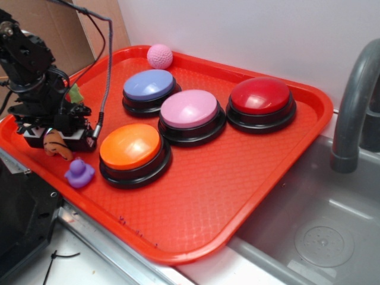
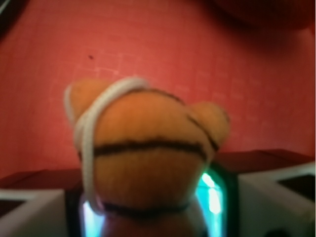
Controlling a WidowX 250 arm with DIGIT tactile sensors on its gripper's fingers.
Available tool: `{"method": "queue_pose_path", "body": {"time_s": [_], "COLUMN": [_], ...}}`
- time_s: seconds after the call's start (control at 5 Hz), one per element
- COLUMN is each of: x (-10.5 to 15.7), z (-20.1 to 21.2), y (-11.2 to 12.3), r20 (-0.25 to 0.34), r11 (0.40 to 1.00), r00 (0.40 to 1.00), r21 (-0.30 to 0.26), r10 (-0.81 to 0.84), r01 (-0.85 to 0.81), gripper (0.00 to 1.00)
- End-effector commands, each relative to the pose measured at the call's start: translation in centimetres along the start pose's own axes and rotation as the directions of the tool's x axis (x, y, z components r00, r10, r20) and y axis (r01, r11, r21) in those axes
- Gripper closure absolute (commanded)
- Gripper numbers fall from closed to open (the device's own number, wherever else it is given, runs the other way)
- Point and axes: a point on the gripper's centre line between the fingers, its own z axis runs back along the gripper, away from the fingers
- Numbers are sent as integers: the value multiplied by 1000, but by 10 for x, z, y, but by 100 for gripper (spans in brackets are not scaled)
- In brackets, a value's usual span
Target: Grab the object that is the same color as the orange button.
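The claw is closing on the small striped orange plush toy between its two fingers, over the left corner of the red tray, near the orange button.

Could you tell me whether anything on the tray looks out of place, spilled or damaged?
Mostly tidy. Small purple crumbs are scattered on the red tray near its front edge, like spilled debris. The four buttons sit upright, and the orange striped plush sits between the pincer fingers.
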Motion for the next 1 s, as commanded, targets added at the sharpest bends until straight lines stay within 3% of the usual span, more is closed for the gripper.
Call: {"method": "queue_pose_path", "body": {"time_s": [0.0,0.4,0.6,0.8], "x": [19,24,18,17], "z": [85,156,175,164], "y": [-30,-83,-108,-120], "r20": [-24,45,117,127], "r11": [990,953,951,967], "r00": [994,984,974,972], "r21": [-94,-245,-219,-139], "r10": [-108,-173,-195,-198], "r01": [106,179,217,215], "gripper": [100,100,100,100]}}
